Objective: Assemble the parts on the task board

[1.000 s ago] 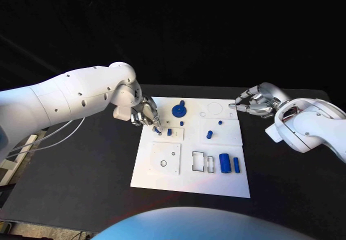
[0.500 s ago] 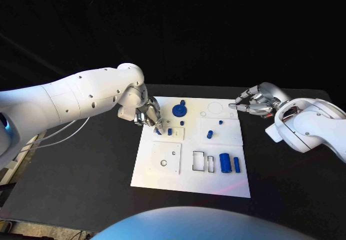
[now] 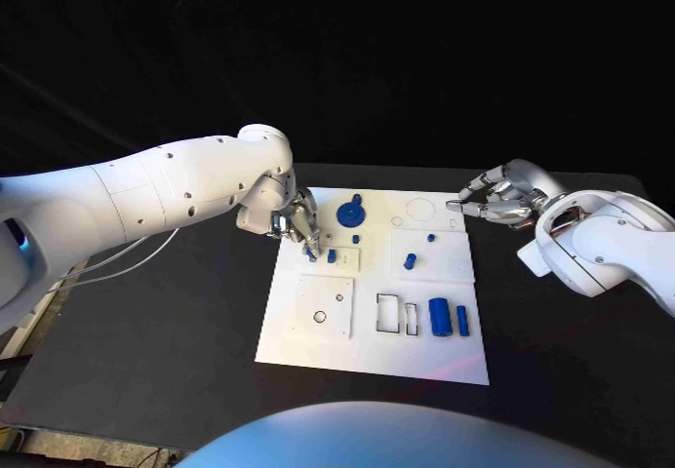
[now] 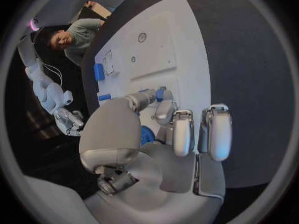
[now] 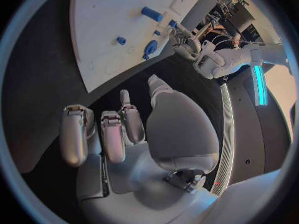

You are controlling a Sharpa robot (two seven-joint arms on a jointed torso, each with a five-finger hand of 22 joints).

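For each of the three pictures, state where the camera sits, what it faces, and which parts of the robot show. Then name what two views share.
Head view: on the robot's head, looking down at the task board; both white arms, left hand, right hand.
Left wrist view: behind the left hand, facing along the board; its palm and fingers.
Right wrist view: behind the right hand, facing the board; also the left hand.
Shared: all show the board with blue parts.

white task board [image 3: 369, 341] bearing scattered blue parts [image 3: 440, 317].
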